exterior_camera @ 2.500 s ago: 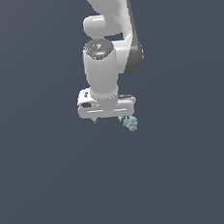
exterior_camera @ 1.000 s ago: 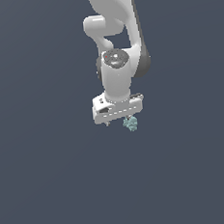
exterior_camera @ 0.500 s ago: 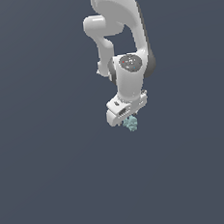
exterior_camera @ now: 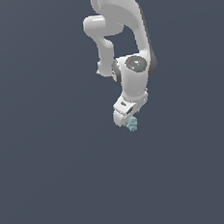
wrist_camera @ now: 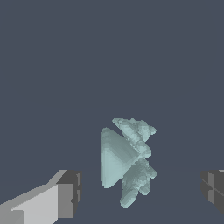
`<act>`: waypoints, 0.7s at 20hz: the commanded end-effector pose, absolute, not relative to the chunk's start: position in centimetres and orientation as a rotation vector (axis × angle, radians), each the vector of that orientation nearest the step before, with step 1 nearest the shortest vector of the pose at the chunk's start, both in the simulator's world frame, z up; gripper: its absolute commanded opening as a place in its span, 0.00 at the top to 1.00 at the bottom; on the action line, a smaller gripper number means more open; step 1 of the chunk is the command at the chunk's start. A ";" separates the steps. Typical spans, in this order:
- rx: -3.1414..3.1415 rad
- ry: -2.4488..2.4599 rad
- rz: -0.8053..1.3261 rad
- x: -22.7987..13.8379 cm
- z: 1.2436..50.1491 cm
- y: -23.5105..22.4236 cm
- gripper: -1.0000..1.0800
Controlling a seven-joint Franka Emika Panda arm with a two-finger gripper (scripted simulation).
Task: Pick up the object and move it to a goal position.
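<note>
Pale teal and knobbly, the object (wrist_camera: 127, 161) sat between our end effector's (wrist_camera: 140, 192) spread fingers (wrist_camera: 65, 194), neither touching it, so we judged it released. At five o'clock of the wrist outside, it looked light, rigid; we'd pinch the smooth cone.

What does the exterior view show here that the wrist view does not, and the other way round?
Only the exterior view shows the white robot arm bending down from above, with the gripper at its lower end. Only the wrist view shows the dark finger pads standing apart on either side, and the clump's smooth cone-like face among knobbly lumps. Both show the small pale teal lumpy clump at the gripper against a plain dark grey background.
</note>
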State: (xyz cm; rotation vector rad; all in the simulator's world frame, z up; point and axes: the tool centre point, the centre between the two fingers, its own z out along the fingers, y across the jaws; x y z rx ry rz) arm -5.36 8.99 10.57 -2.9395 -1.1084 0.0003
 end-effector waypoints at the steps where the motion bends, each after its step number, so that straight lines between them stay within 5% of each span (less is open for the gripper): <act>1: -2.934 -1.123 0.000 -5.5 10.5 9.1 0.04; 14: -2.934 -1.122 0.000 -5.6 6.5 9.1 0.04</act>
